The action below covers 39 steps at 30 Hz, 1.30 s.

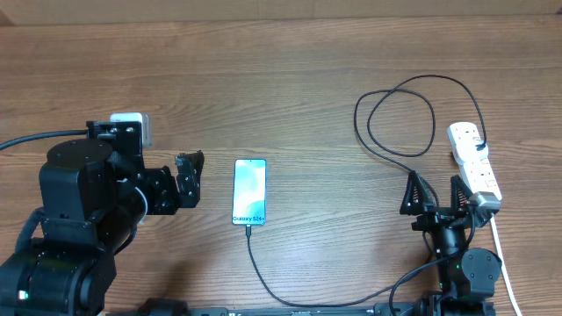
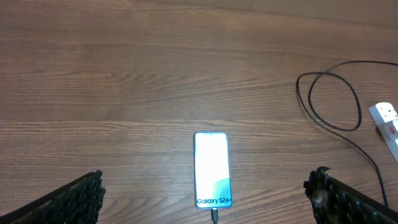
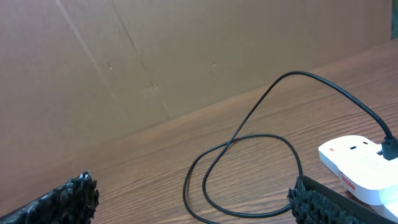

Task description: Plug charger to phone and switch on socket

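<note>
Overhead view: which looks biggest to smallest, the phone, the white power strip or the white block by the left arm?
1. The power strip: biggest, clearly longer than the phone and about as wide.
2. The phone: second.
3. The white block: smallest, though the left arm partly hides it.

Phone [image 1: 249, 191] lies mid-table. The charger [image 1: 250, 241] meets its near end, runs off near and right, then loops around far right up to the socket [image 1: 474, 162], which sits at the table's right edge.
</note>
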Available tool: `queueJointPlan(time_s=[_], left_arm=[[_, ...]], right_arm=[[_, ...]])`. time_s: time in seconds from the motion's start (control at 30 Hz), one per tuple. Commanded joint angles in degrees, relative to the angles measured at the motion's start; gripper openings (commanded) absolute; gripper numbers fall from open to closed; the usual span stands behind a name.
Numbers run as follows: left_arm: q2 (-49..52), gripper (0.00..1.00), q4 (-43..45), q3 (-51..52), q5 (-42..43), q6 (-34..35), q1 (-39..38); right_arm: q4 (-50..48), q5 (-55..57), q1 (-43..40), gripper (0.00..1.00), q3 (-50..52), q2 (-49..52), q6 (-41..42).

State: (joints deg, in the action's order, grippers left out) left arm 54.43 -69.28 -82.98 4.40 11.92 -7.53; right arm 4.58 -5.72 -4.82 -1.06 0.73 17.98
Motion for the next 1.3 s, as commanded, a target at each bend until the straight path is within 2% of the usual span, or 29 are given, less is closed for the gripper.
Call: queueJointPlan(time_s=[0.0, 0.13, 0.23, 0.47, 0.57, 0.73, 0.8, 1.0, 1.27], left_arm=[[-0.1, 1.0, -0.4, 0.0, -1.6, -1.3, -0.3], [-2.1, 1.0, 0.7, 1.8, -3.6, -3.7, 0.1], [-6.6, 1.0, 3.6, 7.3, -3.6, -7.3, 0.6], [-24.9, 0.99, 13.3, 26.8, -3.5, -9.2, 4.9], [-35.4, 1.0, 20.4, 38.5, -3.2, -10.7, 5.6], [-46.4, 1.0, 30.9, 53.2, 5.8, -9.9, 7.5], [-48.5, 0.99, 35.6, 58.0, 8.2, -9.1, 7.9], [-52.0, 1.0, 50.0, 70.2, 8.3, -7.4, 6.8], [-54.2, 1.0, 63.4, 80.6, 7.6, -3.8, 6.3]], right_arm=[[-0.2, 0.5, 0.4, 1.0, 0.6, -0.6, -0.4], [-0.2, 0.5, 0.4, 1.0, 0.6, -0.6, -0.4], [-0.2, 0.5, 0.4, 1.0, 0.6, -0.6, -0.4], [-0.2, 0.5, 0.4, 1.0, 0.6, -0.6, -0.4], [-0.2, 0.5, 0.4, 1.0, 0.6, -0.6, -0.4], [-0.2, 0.5, 0.4, 1.0, 0.6, -0.6, -0.4], [-0.2, 0.5, 0.4, 1.0, 0.6, -0.6, -0.4], [-0.2, 0.5, 0.4, 1.0, 0.6, -0.6, -0.4], [-0.2, 0.5, 0.4, 1.0, 0.6, -0.6, -0.4]])
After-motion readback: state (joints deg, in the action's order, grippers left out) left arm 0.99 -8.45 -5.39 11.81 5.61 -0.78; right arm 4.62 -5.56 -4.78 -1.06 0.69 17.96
